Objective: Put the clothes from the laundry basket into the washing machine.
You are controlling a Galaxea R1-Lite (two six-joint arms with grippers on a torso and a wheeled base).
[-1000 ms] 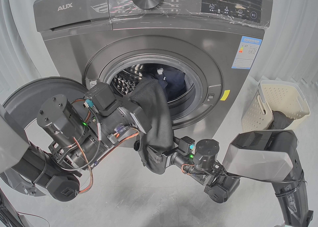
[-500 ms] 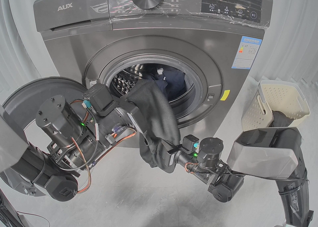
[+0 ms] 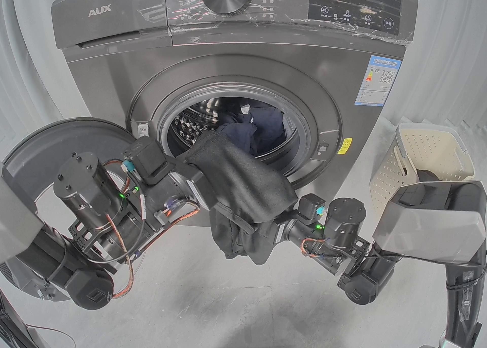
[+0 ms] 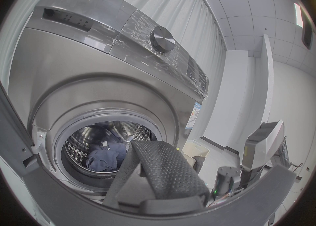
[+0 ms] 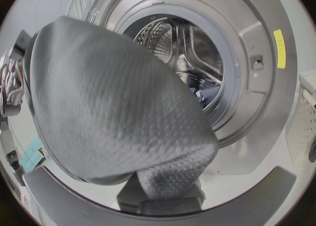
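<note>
Before the open washing machine (image 3: 324,80), the left claw (image 3: 205,189) is clamping one end of a black garment (image 3: 243,181), the right claw (image 3: 274,230) is pinching the other, and the laundry basket (image 3: 436,151) is standing at far right.

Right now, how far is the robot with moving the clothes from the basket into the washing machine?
Done: dark blue clothes lie inside the drum of the washing machine, whose door stands open. In hand: a black garment hangs between the left gripper and the right gripper, in front of the opening, not yet inside. Left: at least one dark item shows in the laundry basket.
</note>
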